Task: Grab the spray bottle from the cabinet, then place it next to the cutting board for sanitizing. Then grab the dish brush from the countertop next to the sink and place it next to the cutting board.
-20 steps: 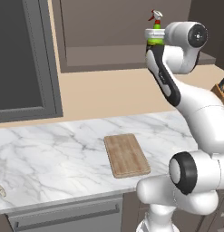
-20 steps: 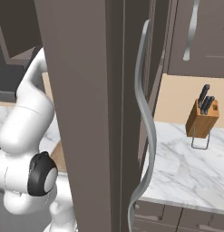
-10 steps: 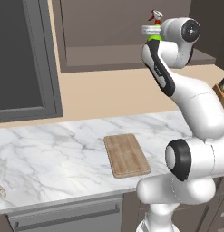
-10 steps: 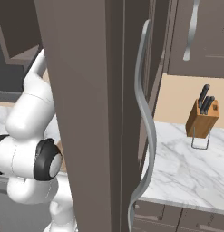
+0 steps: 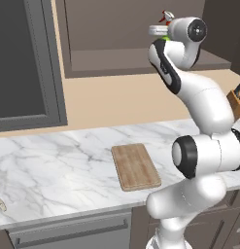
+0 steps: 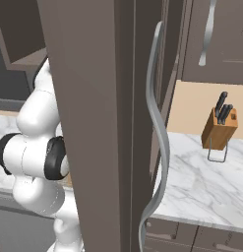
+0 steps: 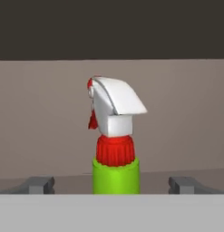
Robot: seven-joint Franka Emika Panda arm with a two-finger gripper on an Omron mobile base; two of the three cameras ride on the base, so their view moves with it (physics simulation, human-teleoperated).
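- A white marble countertop (image 5: pixel 58 160) is seen below the open cabinet (image 5: pixel 136 58); the cutting board (image 5: pixel 135 166) lies on it.
- The spray bottle (image 7: pixel 114 140) stands upright on the cabinet shelf.
- The gripper (image 7: pixel 111 186) has been brought closer, fingers spread wide either side of the bottle; nothing is held, so closing appears next.

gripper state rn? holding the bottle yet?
Gripper: open, holding nothing. Its fingertips stand wide on either side of the spray bottle, apart from it; the bottle stands upright in the cabinet.

arm raised; tool (image 7: pixel 111 185) wide apart
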